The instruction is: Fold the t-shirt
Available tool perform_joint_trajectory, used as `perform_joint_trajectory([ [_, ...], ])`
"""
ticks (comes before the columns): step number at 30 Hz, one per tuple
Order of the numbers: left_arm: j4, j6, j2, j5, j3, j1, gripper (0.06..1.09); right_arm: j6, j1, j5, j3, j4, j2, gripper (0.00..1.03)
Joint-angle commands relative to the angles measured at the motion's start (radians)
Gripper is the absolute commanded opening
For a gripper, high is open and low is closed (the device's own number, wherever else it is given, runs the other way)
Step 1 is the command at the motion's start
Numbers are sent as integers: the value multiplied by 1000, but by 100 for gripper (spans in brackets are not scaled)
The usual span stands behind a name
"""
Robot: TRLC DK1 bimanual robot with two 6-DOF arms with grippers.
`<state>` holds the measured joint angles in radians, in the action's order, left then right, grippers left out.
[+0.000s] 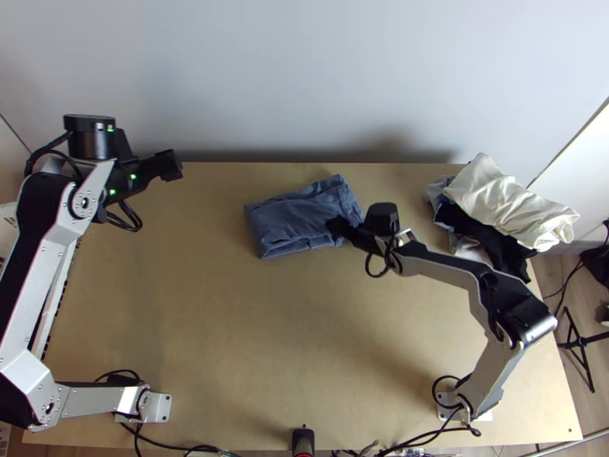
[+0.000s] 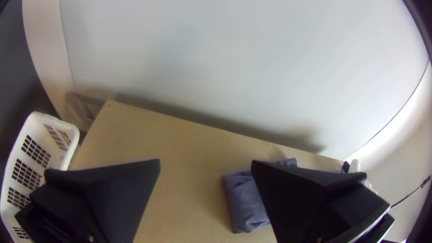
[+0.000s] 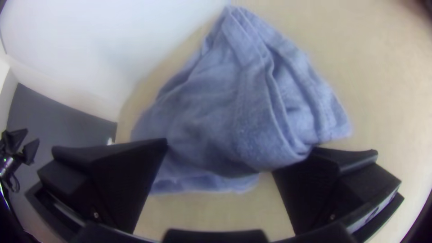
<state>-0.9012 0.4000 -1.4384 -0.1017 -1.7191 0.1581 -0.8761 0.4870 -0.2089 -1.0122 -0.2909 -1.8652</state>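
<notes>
My right claw is wide open at the right end of the blue t-shirt, and I have no grip on it. The shirt lies in a folded, wrinkled packet on the far middle of the surface. If I close here, I may pinch only the upper layer (the layers look loose), and lifting would then undo the fold. Pushing sideways could bunch it. Farther left, my left claw is wide open, empty.
</notes>
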Motion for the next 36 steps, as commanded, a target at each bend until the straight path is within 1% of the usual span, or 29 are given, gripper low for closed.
perform_joint_trajectory([
  [1, 7, -7, 13, 0, 6, -35, 104, -4, -25, 3, -163, 16, -112, 98],
  [4, 5, -13, 24, 0, 15, -49, 104, -1, -24, 2, -227, 65, -158, 98],
  [8, 7, -30, 45, 2, 47, -78, 104, 34, -7, -4, -270, 147, -186, 98],
  [13, 7, -47, 64, 13, 110, -123, 104, 101, 21, -9, -310, 220, -212, 98],
  [14, 7, -47, 65, 13, 121, -127, 104, 131, 32, -9, -324, 257, -213, 97],
  [15, 7, -49, 69, 14, 131, -131, 104, 154, 44, -7, -344, 297, -213, 93],
  [16, 10, -49, 72, 14, 141, -132, 104, 175, 53, -1, -365, 340, -216, 86],
  [17, 13, -49, 75, 14, 150, -132, 104, 200, 62, 6, -379, 377, -216, 73],
  [18, 13, -49, 76, 16, 154, -132, 104, 220, 70, 31, -382, 383, -210, 53],
  [20, 13, -49, 81, 16, 162, -132, 104, 273, 82, 68, -387, 383, -198, 1],
  [21, 13, -49, 82, 17, 167, -134, 104, 284, 84, 71, -390, 391, -193, 3],
  [26, 18, -55, 96, 20, 202, -160, 104, 328, 78, 85, -353, 391, -124, 3],
  [30, 21, -67, 108, 22, 234, -181, 104, 350, 38, 94, -342, 384, -60, 3],
  [36, 44, -78, 131, 25, 274, -189, 104, 416, 5, 118, -351, 384, 54, 3],
])
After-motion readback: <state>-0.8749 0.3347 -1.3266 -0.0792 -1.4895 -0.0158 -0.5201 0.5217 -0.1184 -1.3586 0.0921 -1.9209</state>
